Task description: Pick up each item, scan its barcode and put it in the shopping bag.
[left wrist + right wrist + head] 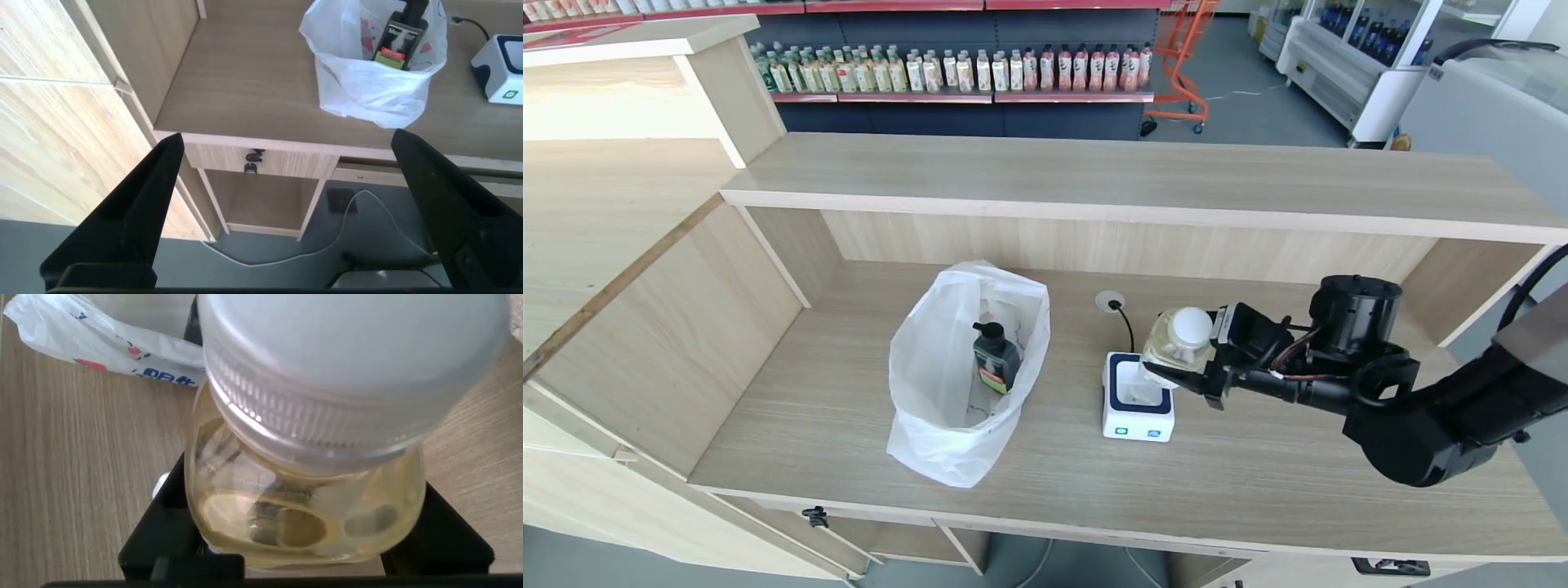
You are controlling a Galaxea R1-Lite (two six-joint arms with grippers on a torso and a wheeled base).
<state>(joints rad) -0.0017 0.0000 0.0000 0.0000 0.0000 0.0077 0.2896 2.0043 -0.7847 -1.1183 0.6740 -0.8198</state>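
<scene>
Right claw is gripping a clear, white-lidded jar by its sides, holding it just above the white scanner on the worktop. Beyond the jar from this claw, the shopping bag is standing open with a dark pump bottle inside. Left claw is hanging wide open and empty off the worktop's front edge, the bag lying ahead of it.
</scene>
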